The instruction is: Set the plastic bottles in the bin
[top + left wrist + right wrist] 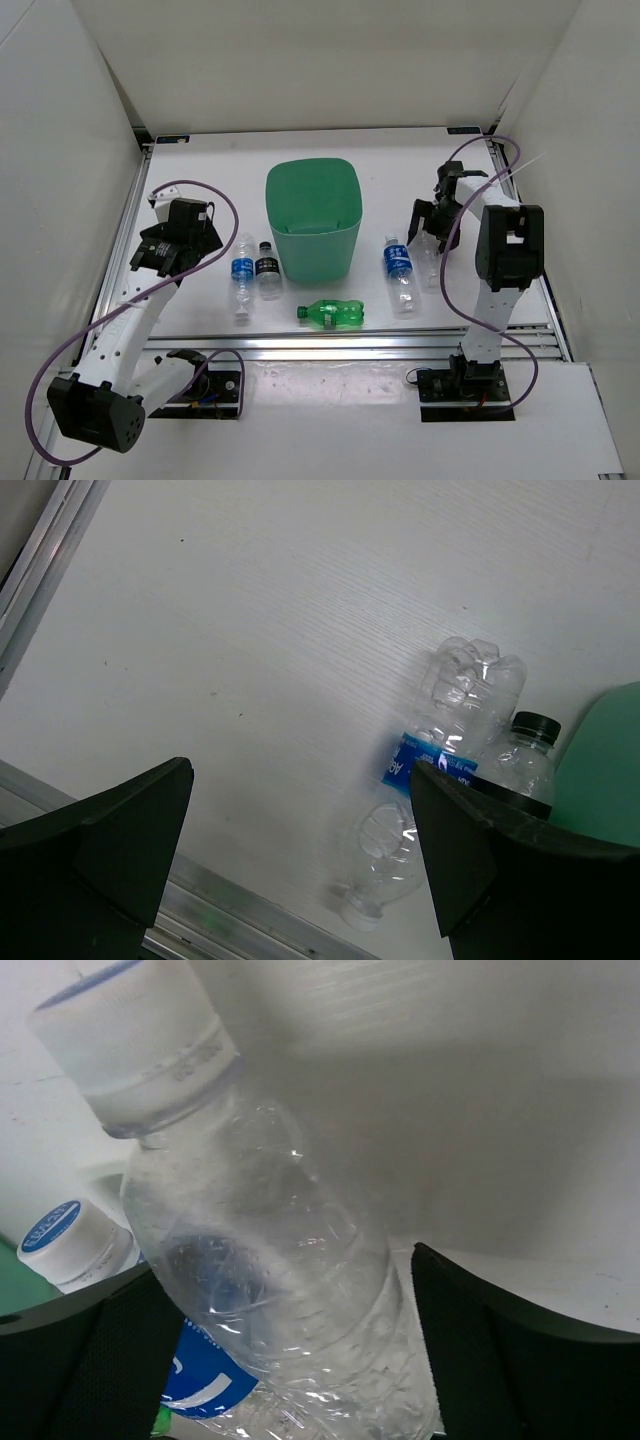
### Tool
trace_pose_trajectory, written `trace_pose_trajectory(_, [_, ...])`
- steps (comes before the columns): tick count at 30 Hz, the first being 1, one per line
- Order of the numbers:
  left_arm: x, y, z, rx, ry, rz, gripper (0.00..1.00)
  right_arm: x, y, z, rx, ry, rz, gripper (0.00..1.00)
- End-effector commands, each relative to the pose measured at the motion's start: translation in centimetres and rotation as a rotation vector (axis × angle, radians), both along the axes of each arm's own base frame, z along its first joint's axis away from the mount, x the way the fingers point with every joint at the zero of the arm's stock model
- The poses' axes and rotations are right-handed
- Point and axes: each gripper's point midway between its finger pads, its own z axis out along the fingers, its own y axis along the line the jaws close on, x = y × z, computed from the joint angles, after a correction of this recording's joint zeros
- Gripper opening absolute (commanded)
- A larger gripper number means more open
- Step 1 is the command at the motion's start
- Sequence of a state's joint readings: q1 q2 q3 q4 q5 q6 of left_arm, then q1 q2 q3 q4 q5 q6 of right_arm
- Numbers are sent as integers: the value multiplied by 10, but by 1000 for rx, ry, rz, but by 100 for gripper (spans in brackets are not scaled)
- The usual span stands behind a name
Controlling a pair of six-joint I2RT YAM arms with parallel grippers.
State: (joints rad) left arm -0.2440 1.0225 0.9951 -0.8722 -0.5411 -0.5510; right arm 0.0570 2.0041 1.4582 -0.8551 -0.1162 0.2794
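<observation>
**Plastic bottle sitting between the right gripper's fingers, pick-up step in hand**

Seen from above, the green bin [313, 215] is standing upright at mid-table, and no bottle is showing inside it. All the bottles are lying on the table [200, 180] around it. The right gripper [428, 232] is working at about 3 o'clock of the bin, straddling the clear unlabelled bottle [260, 1240]. In the right wrist view, that bottle is filling the gap between the two dark fingers [470, 1340], with its white cap pointing up and left. The fingers are sitting hard against its sides or just off them; whether they are pressing on it I cannot tell.

A blue-labelled bottle [399, 270] is lying just beside it, at 4 o'clock of the bin. The green bottle [332, 314] is lying on its side at 6 o'clock. A second blue-labelled bottle [440, 765] and the black-capped bottle [520, 770] are resting side by side at 7 to 8 o'clock.

The left gripper [300, 780] is hovering near that pair with its fingers spread wide and nothing between them.

By my reading, this is the grasp on the first bottle. The next move is calling for a firm squeeze on thin, slippery plastic. Then it needs a lift clear of the neighbouring bottle and a carry toward 9 o'clock over the bin's rim.
</observation>
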Motion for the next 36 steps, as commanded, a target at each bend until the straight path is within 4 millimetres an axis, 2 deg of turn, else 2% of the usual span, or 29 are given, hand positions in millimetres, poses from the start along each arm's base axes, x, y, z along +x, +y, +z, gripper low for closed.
trace_pose_trajectory(1, [1, 0, 12, -16, -25, 6, 100, 10, -4, 0, 24, -28, -16, 88])
trace_pose_trajectory(3, [-1, 2, 11, -7, -18, 13, 100, 10, -6, -3, 33, -18, -24, 80])
trace_pose_trajectory(5, [1, 1, 14, -16, -31, 19, 100, 9, -7, -5, 47, -9, -32, 75])
trace_pose_trajectory(6, [1, 1, 12, -14, -22, 20, 100, 9, -10, -8, 47, 0, -41, 69])
trace_pose_trajectory(10, [0, -1, 10, -26, -15, 20, 100, 7, -12, -9, 38, 9, -42, 58])
trace_pose_trajectory(12, [0, -1, 10, -26, -15, 20, 100, 9, -17, -4, 28, -5, -52, 53])
trace_pose_trajectory(13, [-1, -1, 7, -29, -8, 26, 100, 11, -17, 7, 28, -31, -52, 51])
trace_pose_trajectory(15, [-1, -1, 6, -29, -8, 27, 100, 14, -23, 18, -8, -59, -67, 47])
trace_pose_trajectory(18, [-1, -1, 4, -29, -8, 27, 100, 20, -29, 48, -40, -130, -100, 38])
trace_pose_trajectory(19, [-1, -1, 4, -29, -8, 27, 100, 21, -30, 68, -48, -167, -102, 34])
trace_pose_trajectory(21, [1, -3, 5, -45, -18, 26, 100, 23, -32, 89, -53, -212, -129, 31])
trace_pose_trajectory(22, [1, -3, 5, -45, -19, 26, 100, 22, -31, 107, -47, -243, -143, 28])
trace_pose_trajectory(25, [2, -5, 2, -59, -21, 25, 100, 29, -32, 151, -45, -348, -171, 24])
trace_pose_trajectory(26, [2, -5, 2, -59, -21, 25, 100, 29, -28, 161, -42, -368, -161, 24])
trace_pose_trajectory(28, [2, -6, 2, -65, -24, 31, 100, 37, -24, 194, -32, -456, -153, 23])
trace_pose_trajectory(30, [3, -6, 0, -65, -24, 31, 100, 36, -9, 211, -12, -485, -117, 22])
trace_pose_trajectory(31, [2, -6, 2, -68, -33, 31, 100, 44, -3, 235, 7, -551, -105, 22])
trace_pose_trajectory(34, [2, -6, 2, -68, -33, 31, 100, 47, 28, 265, 70, -612, -33, 20])
trace_pose_trajectory(35, [2, -6, 2, -68, -33, 31, 100, 46, 44, 293, 100, -680, 4, 20])
trace_pose_trajectory(36, [2, -6, 2, -68, -33, 31, 100, 52, 54, 297, 117, -692, 36, 20])
